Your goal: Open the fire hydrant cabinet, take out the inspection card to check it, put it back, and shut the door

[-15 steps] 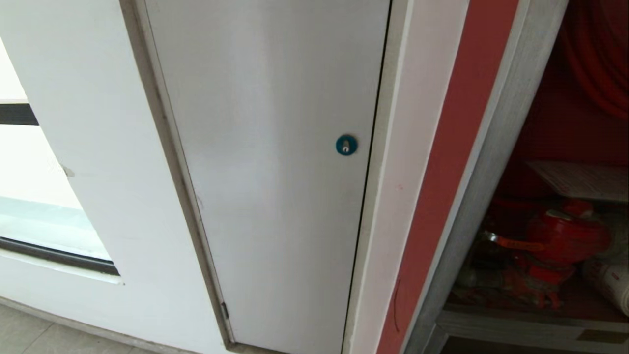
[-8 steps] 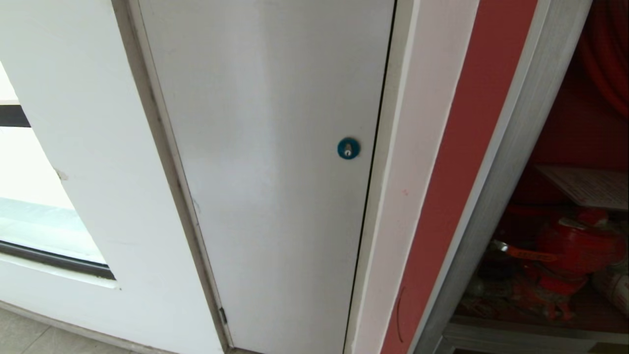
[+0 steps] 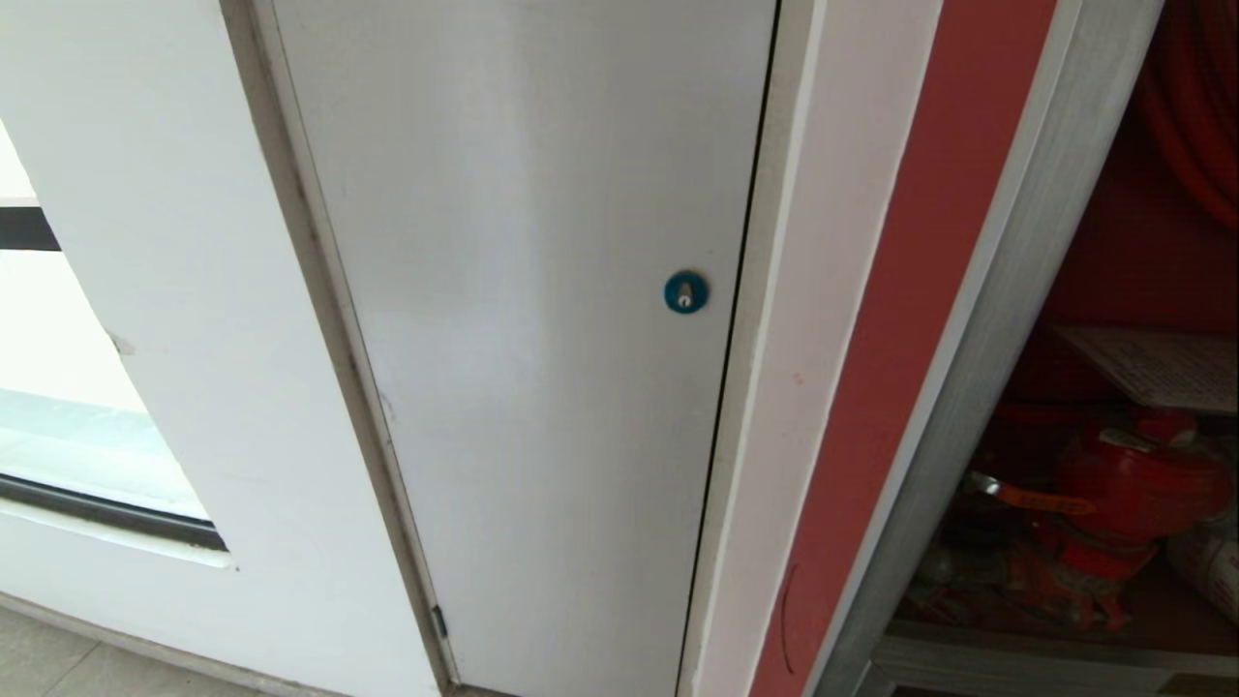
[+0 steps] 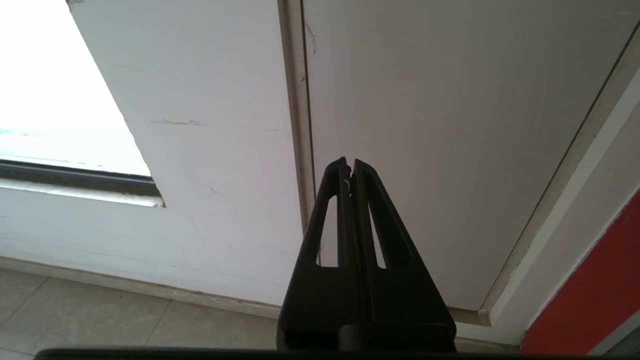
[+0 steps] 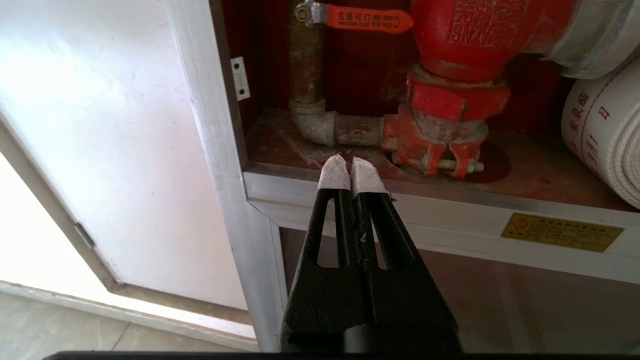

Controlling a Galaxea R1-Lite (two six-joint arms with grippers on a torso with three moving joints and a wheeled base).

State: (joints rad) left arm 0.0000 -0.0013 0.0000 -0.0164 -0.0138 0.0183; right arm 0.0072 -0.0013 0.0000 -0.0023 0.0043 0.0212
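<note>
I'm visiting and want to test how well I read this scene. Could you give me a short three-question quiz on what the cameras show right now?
1. True or false: the fire hydrant cabinet is open, its red inside showing.
2. Which colour is the round lock on the plain grey-white door? A) yellow B) blue C) black
3. Fill in: the right gripper, with white-wrapped fingertips, holds ____.

Key:
1. True. The red valve and the rolled white hose lie in plain sight, with the inspection card above them.
2. B.
3. Nothing. It is shut and empty, as is the left gripper.
</note>
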